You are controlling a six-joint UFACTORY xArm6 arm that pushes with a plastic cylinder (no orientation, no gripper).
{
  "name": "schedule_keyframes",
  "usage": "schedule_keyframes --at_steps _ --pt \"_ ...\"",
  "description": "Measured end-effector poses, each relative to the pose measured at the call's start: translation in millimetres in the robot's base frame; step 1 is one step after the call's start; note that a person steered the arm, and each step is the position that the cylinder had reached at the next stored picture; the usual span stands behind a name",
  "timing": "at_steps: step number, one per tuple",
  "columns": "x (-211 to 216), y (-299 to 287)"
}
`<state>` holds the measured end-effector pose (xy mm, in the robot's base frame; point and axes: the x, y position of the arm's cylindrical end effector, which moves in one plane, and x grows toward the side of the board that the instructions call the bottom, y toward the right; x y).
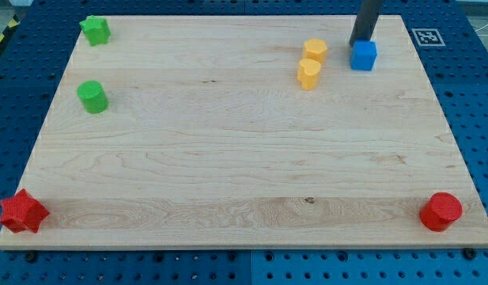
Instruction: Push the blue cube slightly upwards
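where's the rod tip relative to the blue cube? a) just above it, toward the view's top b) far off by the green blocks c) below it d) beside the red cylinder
a: my tip sits right at the top edge of the blue cube, on the side toward the view's top.

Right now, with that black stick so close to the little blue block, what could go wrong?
My tip sits at the blue cube's upper edge, on the view's top side. Pushing from there would drive the cube downwards, not upwards. The cube is also already near the wooden board's top edge, so too strong a push upwards could slide it off. Moving round it on the left, I might bump the two yellow blocks nearby.
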<state>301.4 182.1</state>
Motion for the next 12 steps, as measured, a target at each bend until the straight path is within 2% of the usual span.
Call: schedule_keyframes --at_steps 1,3,4,5,6,7,8,9,10,11,12 --pt "19.5 -8.8" --pt "24.1 -18.3" --pt "68.5 -69.0" --pt "78.4 -78.1" --pt "134.1 -42.7" --pt "143.2 -36.4" --pt "135.4 -33.9" --pt "87.3 -28.5" --pt "13.1 -7.1" --pt "1.4 -5.9" --pt "7.4 -11.1"
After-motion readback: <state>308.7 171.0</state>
